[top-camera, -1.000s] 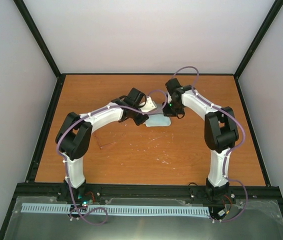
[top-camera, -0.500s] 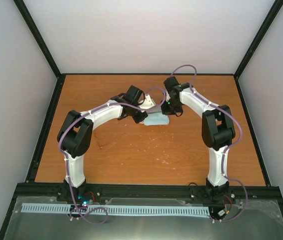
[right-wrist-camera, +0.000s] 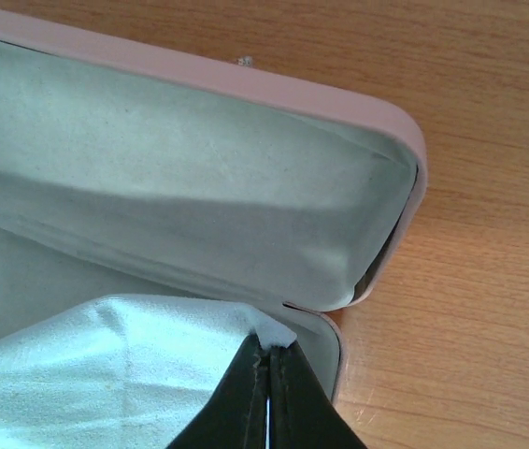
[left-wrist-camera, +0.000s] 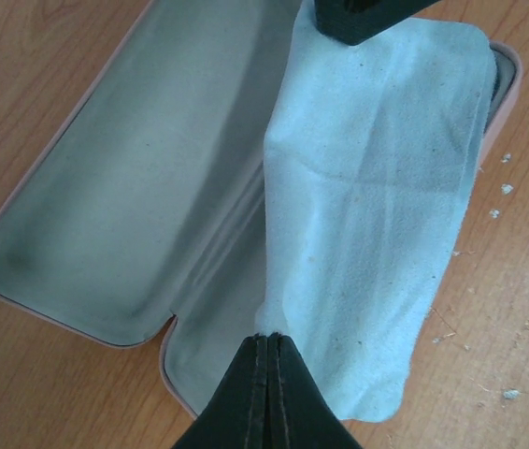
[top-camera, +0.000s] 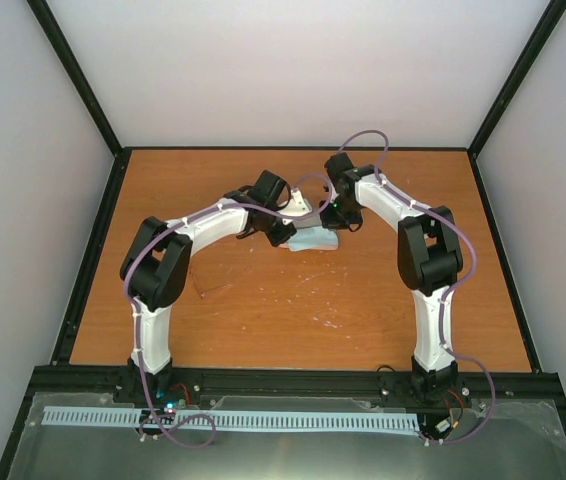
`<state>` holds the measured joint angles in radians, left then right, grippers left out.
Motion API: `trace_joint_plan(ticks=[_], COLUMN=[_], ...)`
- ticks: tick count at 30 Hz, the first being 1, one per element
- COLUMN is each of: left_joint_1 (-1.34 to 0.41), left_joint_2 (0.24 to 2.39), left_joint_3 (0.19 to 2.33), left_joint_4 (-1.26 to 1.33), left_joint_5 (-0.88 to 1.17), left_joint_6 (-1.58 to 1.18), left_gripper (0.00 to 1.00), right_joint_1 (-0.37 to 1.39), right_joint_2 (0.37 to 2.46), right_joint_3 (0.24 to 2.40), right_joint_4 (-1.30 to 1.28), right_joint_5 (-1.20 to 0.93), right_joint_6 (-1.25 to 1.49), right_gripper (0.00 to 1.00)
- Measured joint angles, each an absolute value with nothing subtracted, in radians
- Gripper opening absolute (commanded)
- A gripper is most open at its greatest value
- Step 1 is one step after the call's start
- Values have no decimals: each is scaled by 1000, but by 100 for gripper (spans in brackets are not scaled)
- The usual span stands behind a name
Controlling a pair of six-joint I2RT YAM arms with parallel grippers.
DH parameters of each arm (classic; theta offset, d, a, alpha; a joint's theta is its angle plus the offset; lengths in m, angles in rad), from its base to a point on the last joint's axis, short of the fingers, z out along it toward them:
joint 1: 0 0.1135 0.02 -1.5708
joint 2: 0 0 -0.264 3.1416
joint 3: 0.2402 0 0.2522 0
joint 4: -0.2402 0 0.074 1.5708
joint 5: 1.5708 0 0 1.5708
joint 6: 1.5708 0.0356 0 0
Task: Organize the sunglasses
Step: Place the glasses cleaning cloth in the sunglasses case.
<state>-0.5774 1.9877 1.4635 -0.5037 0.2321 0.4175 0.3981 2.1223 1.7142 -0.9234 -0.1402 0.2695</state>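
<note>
The pink case (left-wrist-camera: 68,271) lies open at the table's middle back, its grey lining showing; it also shows in the top view (top-camera: 301,207) and the right wrist view (right-wrist-camera: 246,84). The light blue cloth (left-wrist-camera: 377,215) is draped over the case's front half and hangs over its rim onto the wood. My left gripper (left-wrist-camera: 270,337) is shut on one corner of the cloth. My right gripper (right-wrist-camera: 269,348) is shut on the opposite corner, over the case's end. The sunglasses are not clearly visible. A faint thin brownish outline (top-camera: 206,290) lies on the wood, too small to identify.
Wooden tabletop (top-camera: 293,310) with pale scuffs near the middle. Black frame rails run along the table's sides and front edge (top-camera: 293,375). White walls enclose the back and sides.
Both grippers have shifted slightly toward the back of the table, carrying the cloth further over the open case. Both have stayed shut on their corners.
</note>
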Motion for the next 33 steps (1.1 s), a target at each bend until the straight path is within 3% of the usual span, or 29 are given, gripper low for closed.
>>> trace_joint_plan(ticks=[33], left_joint_1=[-498], left_joint_2=[2160], left_joint_3=[1652], left_joint_4=[-547], left_joint_5=[300], left_joint_6=[486], left_gripper=[1], right_joint_1=[398], right_joint_2=[2259], right_joint_3=[1891], right_joint_4=[-930], right_joint_5=[-129], right_joint_6=[270], right_gripper=[3])
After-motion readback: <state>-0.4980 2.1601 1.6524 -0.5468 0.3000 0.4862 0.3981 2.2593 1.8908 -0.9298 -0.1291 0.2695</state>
